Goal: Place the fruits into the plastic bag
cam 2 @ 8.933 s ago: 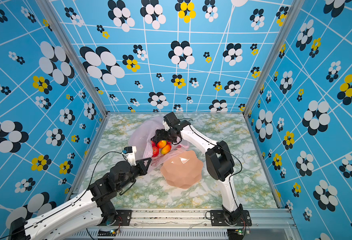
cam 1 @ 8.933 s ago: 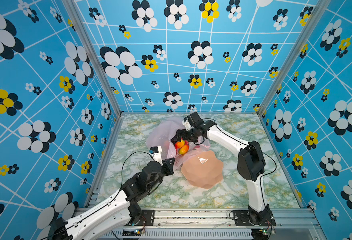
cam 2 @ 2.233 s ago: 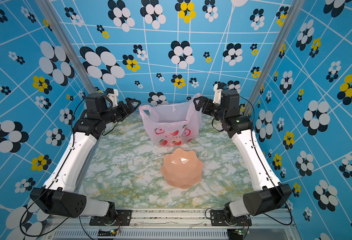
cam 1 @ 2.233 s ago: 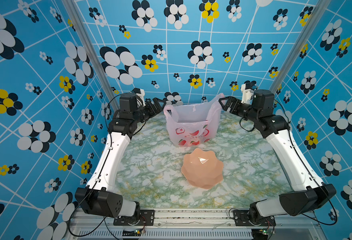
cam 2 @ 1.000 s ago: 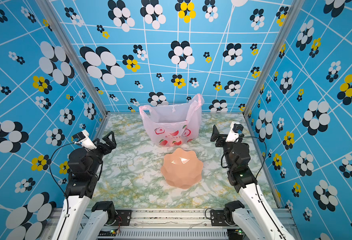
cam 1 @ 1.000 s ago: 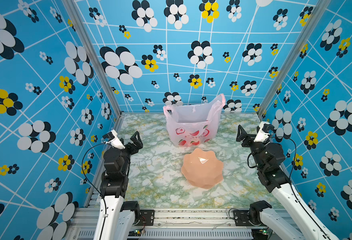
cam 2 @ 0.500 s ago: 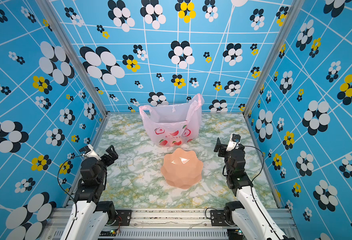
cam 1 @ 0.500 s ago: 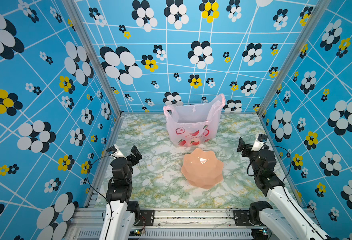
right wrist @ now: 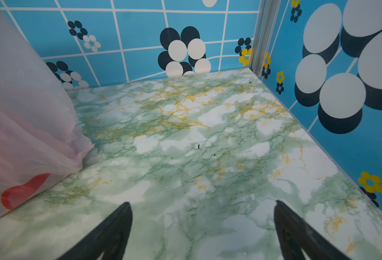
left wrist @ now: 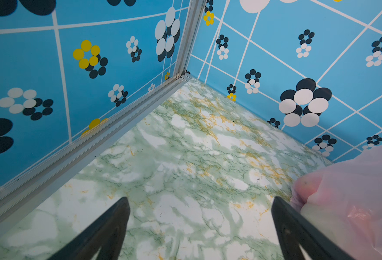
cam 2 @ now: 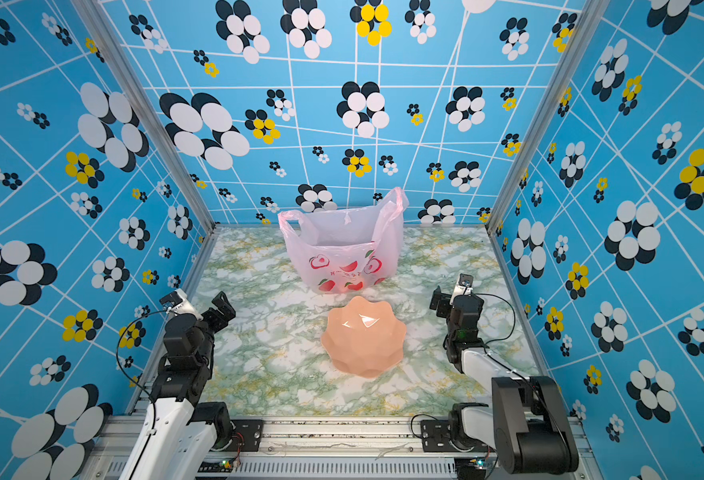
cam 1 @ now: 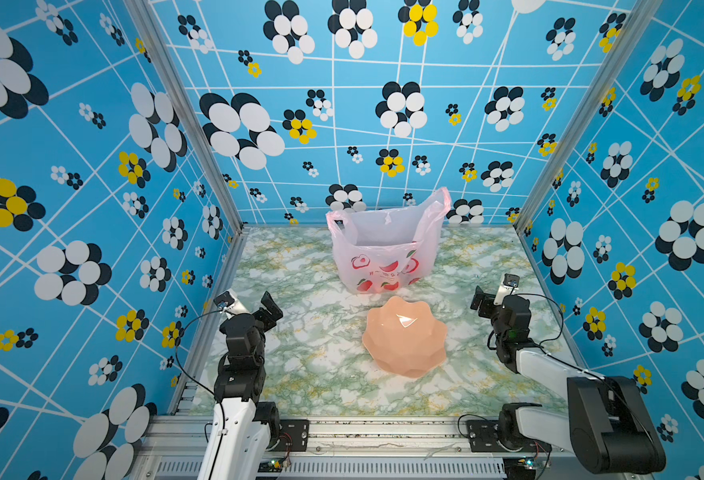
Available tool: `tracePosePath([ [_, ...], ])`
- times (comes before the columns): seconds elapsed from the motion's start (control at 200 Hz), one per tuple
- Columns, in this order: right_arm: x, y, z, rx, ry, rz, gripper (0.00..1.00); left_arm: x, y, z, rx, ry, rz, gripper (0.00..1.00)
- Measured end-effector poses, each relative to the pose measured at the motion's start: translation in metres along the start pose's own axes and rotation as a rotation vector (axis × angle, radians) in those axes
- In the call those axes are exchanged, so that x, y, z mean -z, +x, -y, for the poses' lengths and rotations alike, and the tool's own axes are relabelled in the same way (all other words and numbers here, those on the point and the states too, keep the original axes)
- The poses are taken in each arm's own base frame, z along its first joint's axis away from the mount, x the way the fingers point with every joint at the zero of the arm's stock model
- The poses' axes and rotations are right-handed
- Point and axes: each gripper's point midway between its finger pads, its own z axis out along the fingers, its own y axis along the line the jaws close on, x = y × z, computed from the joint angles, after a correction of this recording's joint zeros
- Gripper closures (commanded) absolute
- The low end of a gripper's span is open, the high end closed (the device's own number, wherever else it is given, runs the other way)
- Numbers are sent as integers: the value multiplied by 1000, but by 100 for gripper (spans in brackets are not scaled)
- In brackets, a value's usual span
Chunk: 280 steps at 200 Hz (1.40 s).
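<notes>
Pale-pink film makes up the plastic bag [cam 1: 385, 249], which in both top views stands upright with its mouth open towards the back of the marbled green counter [cam 1: 300, 374], near the rear wall. Red shapes show low on its front; these are prints of fruit on the film. A peach scalloped bowl [cam 1: 404, 336] sits just in front of the bag, apart from it. The left gripper [cam 1: 258, 309] hangs by the left wall and the right gripper [cam 1: 489, 303] by the right wall, both well apart from bag and bowl. In a top view the bag [cam 2: 342, 249] and bowl [cam 2: 364, 336] lie the same way.

From the left wrist view, the left gripper [left wrist: 200, 200] has its jaws spread wide over bare counter [left wrist: 185, 146], holding nothing; the bag [left wrist: 354, 191] bulges beside one finger.

From the right wrist view, the right gripper [right wrist: 202, 202] is likewise spread wide and empty above the counter [right wrist: 208, 135], with the bag [right wrist: 23, 123] off to one side, a red patch at its base.
</notes>
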Motion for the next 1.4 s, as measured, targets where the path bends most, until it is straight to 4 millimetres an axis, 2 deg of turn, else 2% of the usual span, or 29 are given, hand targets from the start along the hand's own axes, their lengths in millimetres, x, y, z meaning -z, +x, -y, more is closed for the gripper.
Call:
tracePosePath([
  [0.185,-5,5,-1,5,-5,39,1,-4,11,-7,-5,-23,-9,1],
  [0.335,-8,18,-1,7,-8,37,1,-8,12,-8,-15,-32,-11,1],
  [0.695,-17,21,-4,-2,-17,76,1,-29,28,-17,-94,-94,-68,1],
  [0.915,-18,20,-4,-3,-14,80,1,-52,44,-22,-151,-115,-126,1],
  [1.18,-22,14,-8,10,-26,84,1,-86,70,-11,-253,-49,-208,1],
  [1.399,-23,18,-8,22,-29,71,1,-104,81,-2,-268,8,-218,1],
])
